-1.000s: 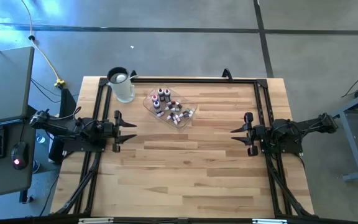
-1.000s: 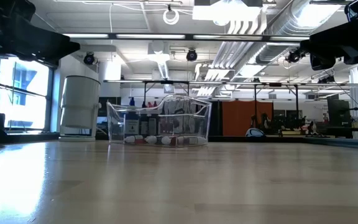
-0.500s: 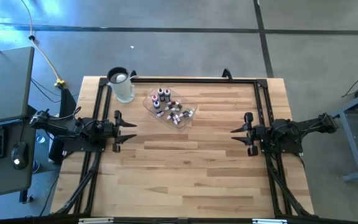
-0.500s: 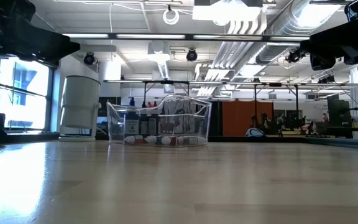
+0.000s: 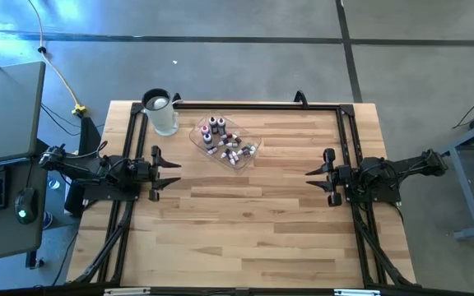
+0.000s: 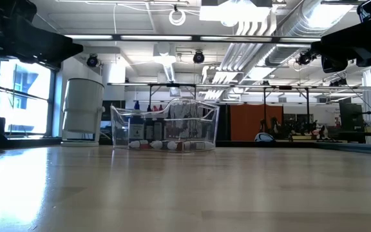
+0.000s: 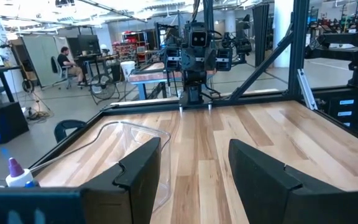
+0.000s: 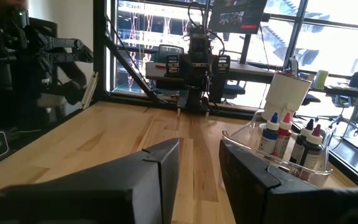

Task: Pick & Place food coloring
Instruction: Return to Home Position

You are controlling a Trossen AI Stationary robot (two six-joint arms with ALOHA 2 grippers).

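Note:
Several tiny food coloring bottles (image 5: 225, 143) with red, white and purplish caps stand and lie in a shallow clear tray (image 5: 197, 135) at the table's far middle; the right wrist view shows a few upright (image 8: 289, 140). My left gripper (image 5: 175, 174) hovers open near the table's left side, level, pointing right. My right gripper (image 5: 309, 179) hovers open near the right side, pointing left. Neither touches anything. In the low view the tray (image 6: 165, 127) rests on the tabletop.
A larger white jug with a dark open top stands at the far left corner beside the tray. A black frame rail (image 5: 253, 105) runs along the table's far edge. Bare wood (image 5: 245, 214) lies between the grippers. A desk with keyboard and mouse is left of the table.

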